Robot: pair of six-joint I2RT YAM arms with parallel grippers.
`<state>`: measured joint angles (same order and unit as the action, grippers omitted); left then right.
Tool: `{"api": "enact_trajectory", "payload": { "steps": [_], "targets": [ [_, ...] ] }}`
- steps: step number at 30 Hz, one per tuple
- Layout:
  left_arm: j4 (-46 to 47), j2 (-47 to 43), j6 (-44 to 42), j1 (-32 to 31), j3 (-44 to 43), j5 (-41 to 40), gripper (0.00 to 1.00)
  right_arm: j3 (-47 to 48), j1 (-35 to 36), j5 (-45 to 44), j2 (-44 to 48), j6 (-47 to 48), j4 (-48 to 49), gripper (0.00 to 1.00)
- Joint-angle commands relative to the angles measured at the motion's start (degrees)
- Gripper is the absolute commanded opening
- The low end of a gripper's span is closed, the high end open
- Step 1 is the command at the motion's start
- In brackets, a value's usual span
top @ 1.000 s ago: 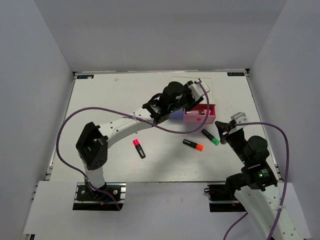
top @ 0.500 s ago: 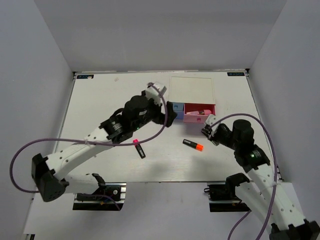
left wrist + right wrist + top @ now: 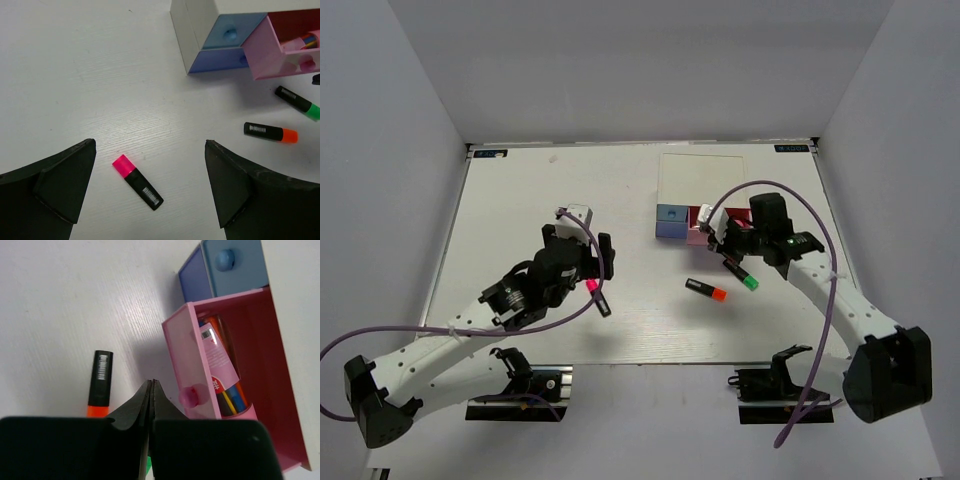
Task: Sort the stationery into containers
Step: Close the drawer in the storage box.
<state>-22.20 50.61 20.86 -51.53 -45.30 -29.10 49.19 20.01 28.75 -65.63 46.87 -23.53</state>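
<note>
A pink-ended black marker point(image 3: 136, 181) point(image 3: 597, 297) lies on the white table, below and between the fingers of my left gripper point(image 3: 149, 147) point(image 3: 582, 258), which is open and holds nothing. The orange-ended marker point(image 3: 705, 290) point(image 3: 101, 382) and the green-ended marker point(image 3: 741, 275) point(image 3: 297, 101) lie in front of the white organiser point(image 3: 702, 185). Its pink drawer point(image 3: 227, 340) point(image 3: 712, 232) is pulled out, with a tube of coloured pens inside. My right gripper point(image 3: 151, 383) point(image 3: 720, 238) is shut and empty, just left of the drawer's pink knob point(image 3: 192, 396).
The blue drawer point(image 3: 227, 37) and the lavender one point(image 3: 220, 60) under it are closed, left of the pink drawer. Grey walls surround the table point(image 3: 520, 200) on three sides. Purple cables loop from both arms.
My left arm has drawn back from the organiser to the near left, opened, and now hangs over the pink marker. My right arm has come down to the pink drawer's front.
</note>
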Motion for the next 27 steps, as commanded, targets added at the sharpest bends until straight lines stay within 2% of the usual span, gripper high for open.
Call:
{"api": "enact_trajectory", "payload": {
  "steps": [1,10,15,27],
  "targets": [
    [0.8,-1.5,-0.7,0.0,0.4,-4.5,1.00,2.8,0.3,-3.6,-3.7,-1.3,4.2,0.00],
    [0.7,-3.7,-1.3,0.0,0.9,-2.7,1.00,0.9,0.3,-12.6,-6.7,-5.3,13.5,0.00],
    [0.7,-4.2,-1.3,0.0,0.9,-2.7,1.00,0.4,0.6,-14.8,-7.1,-7.0,18.7,0.00],
    [0.7,-2.5,-1.3,0.0,0.9,-2.2,1.00,3.2,0.7,-17.7,-12.2,-8.1,22.9,0.00]
  ]
}}
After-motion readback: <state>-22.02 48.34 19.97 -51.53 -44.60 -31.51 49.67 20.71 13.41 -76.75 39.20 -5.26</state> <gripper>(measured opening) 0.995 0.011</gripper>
